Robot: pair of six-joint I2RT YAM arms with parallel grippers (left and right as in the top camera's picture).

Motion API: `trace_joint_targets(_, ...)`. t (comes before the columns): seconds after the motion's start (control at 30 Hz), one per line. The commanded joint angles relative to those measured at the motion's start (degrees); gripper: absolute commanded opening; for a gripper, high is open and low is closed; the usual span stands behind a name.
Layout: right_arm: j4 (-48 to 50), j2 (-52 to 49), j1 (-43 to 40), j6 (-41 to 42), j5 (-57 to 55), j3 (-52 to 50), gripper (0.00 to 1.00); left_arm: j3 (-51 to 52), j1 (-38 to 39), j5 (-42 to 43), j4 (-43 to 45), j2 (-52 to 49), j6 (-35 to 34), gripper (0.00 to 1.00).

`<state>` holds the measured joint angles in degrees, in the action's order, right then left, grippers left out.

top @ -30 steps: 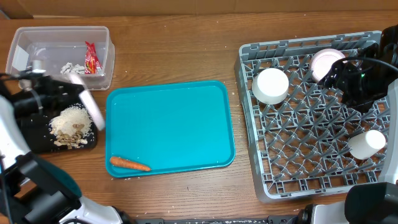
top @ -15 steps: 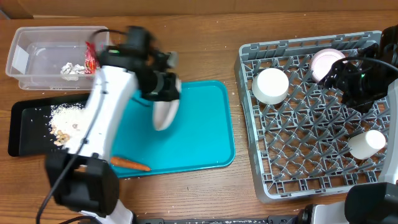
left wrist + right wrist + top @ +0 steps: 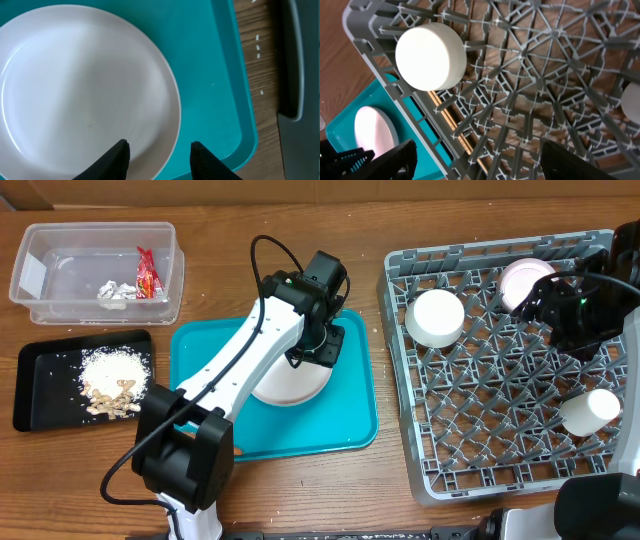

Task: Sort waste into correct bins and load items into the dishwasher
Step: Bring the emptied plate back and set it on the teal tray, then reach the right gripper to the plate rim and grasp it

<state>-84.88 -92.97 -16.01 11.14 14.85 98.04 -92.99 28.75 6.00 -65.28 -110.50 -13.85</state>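
White plate (image 3: 85, 90) rim between left gripper's (image 3: 160, 148) half-open fingers, wrist view only; right gripper (image 3: 480, 164) wide, empty.

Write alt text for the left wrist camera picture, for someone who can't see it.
A round white plate lies on a teal tray, the left hand open astride its rim. Right of the tray are a strip of wooden table and a grey rack.
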Motion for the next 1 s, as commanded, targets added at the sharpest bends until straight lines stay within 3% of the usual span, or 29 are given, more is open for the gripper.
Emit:
trace_joint_targets(0.0,1.2,0.4,0.3,-3.2,3.5,1.2,0.82,-4.6,-3.7,-2.0,-4.3,2.9,-3.3,0.42)
trace_joint_targets(0.23,2.3,0.4,6.3,-8.0,5.8,6.6,0.82,-6.6,-14.3,-2.3,-11.9,9.7,-6.9,0.43)
trace_joint_targets(0.4,6.5,-0.2,19.6,-8.7,5.8,7.8,0.88,-6.6,-24.8,-3.7,-17.3,14.8,-7.6,0.45)
trace_joint_targets(0.53,10.4,-3.8,31.3,-8.5,3.2,7.8,0.88,-6.6,-33.1,-5.0,-21.2,16.0,-9.8,0.64)
trace_joint_targets(0.67,11.2,-9.6,38.4,-8.1,1.2,7.8,0.88,-6.6,-37.4,-4.9,-22.4,16.0,-9.8,0.76)
trace_joint_targets(0.97,11.1,-26.3,45.6,-4.9,1.1,7.7,0.88,-6.6,-39.2,-5.0,-22.4,16.0,-9.7,0.82)
